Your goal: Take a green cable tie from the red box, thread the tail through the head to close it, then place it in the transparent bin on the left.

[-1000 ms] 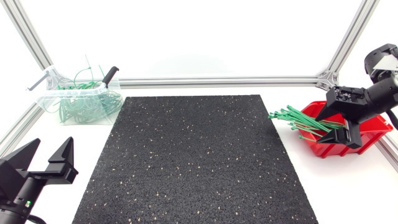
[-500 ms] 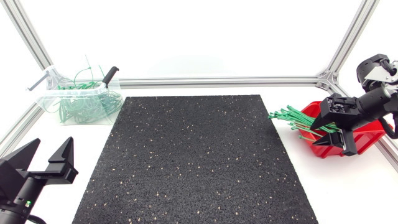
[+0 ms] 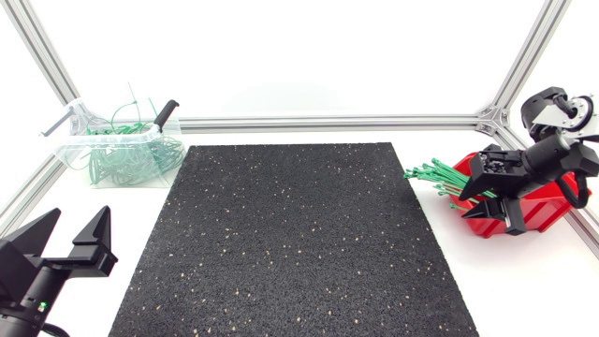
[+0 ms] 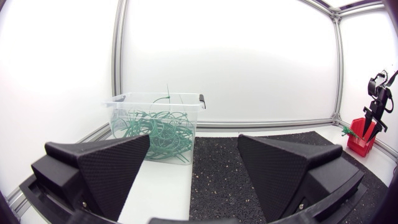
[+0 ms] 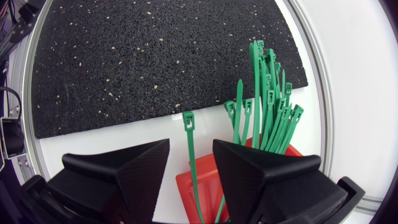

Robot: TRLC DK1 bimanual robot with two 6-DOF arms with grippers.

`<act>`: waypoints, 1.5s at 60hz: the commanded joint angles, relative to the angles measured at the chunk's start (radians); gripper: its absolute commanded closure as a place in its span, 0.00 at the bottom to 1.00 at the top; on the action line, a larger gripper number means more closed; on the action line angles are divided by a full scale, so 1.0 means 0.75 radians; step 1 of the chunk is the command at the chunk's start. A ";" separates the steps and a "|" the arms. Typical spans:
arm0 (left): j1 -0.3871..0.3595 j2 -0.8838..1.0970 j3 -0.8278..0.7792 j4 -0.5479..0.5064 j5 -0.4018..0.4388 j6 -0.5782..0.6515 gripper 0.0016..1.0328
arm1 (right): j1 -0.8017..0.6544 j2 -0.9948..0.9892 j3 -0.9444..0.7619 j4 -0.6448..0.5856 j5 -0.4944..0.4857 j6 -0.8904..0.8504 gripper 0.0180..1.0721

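The red box (image 3: 541, 212) stands at the table's right edge, with a bundle of green cable ties (image 3: 438, 177) sticking out over its left rim. My right gripper (image 3: 489, 195) hangs over the box's left end. In the right wrist view one green tie (image 5: 189, 146) runs up between its fingers (image 5: 130, 171), with a gap still showing on either side, so the gripper is open; the rest of the bundle (image 5: 268, 106) lies beside the other finger, over the box (image 5: 205, 182). The transparent bin (image 3: 117, 150) at the back left holds several looped ties. My left gripper (image 3: 67, 245) stands open and empty at the front left.
A black speckled mat (image 3: 295, 234) covers the middle of the table. The aluminium frame rail (image 3: 328, 122) runs along the back. The bin (image 4: 155, 124) stands ahead of my left gripper (image 4: 193, 177), the red box (image 4: 359, 138) far off beside the mat.
My right gripper has moved a little down over the red box, and its fingers have drawn closer together. The left arm has not moved.
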 commanded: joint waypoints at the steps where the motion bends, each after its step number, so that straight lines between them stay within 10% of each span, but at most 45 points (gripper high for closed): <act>1: -0.004 -0.006 -0.052 -0.032 0.011 -0.014 0.04 | 0.016 0.035 -0.041 0.007 0.010 -0.035 0.57; 66: 0.000 -0.006 -0.052 -0.032 0.011 -0.014 0.04 | 0.004 -0.035 -0.067 0.033 0.008 -0.043 0.95; 90: -0.002 -0.004 -0.052 -0.032 0.011 -0.014 0.04 | 0.006 -0.137 -0.041 -0.069 -0.031 -0.043 0.95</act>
